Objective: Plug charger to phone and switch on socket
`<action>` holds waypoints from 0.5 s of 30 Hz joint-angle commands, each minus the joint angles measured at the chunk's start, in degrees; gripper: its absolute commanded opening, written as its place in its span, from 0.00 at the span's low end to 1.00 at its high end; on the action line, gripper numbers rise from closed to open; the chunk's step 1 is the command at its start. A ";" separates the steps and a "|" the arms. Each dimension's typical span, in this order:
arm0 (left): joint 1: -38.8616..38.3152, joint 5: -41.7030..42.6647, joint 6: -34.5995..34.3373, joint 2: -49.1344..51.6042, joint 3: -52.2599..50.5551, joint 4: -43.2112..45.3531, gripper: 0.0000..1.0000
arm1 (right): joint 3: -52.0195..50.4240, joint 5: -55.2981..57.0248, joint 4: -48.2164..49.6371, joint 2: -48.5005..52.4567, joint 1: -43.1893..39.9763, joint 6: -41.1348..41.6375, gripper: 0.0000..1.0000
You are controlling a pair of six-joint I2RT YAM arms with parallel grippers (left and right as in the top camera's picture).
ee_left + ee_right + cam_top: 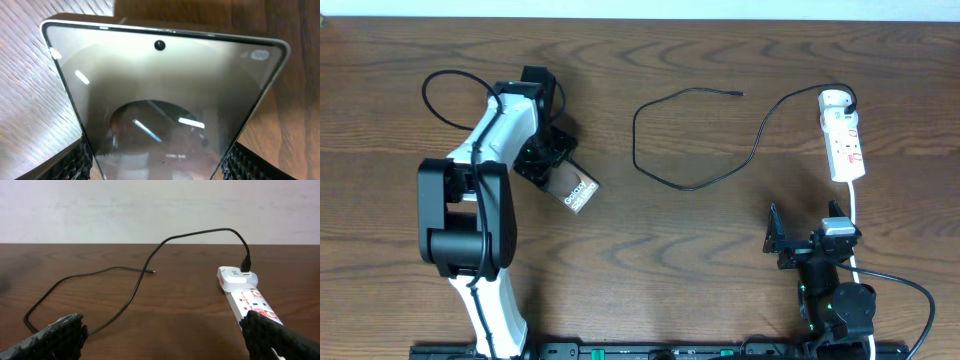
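Dark wooden table (700, 300) carries the socket (843, 140), with the charger (688, 188) plugged in. Left gripper (552, 160) clamps the phone (578, 190); right gripper (808, 238) gapes wide, empty.

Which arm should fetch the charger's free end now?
Right. The right claw is open and empty, facing the charger; the left claw grips the phone.
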 commanded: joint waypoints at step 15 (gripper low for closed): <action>-1.22 -11.13 3.76 -1.99 -0.83 2.25 0.48 | -0.04 -0.13 -0.24 -0.22 -0.35 -0.70 0.99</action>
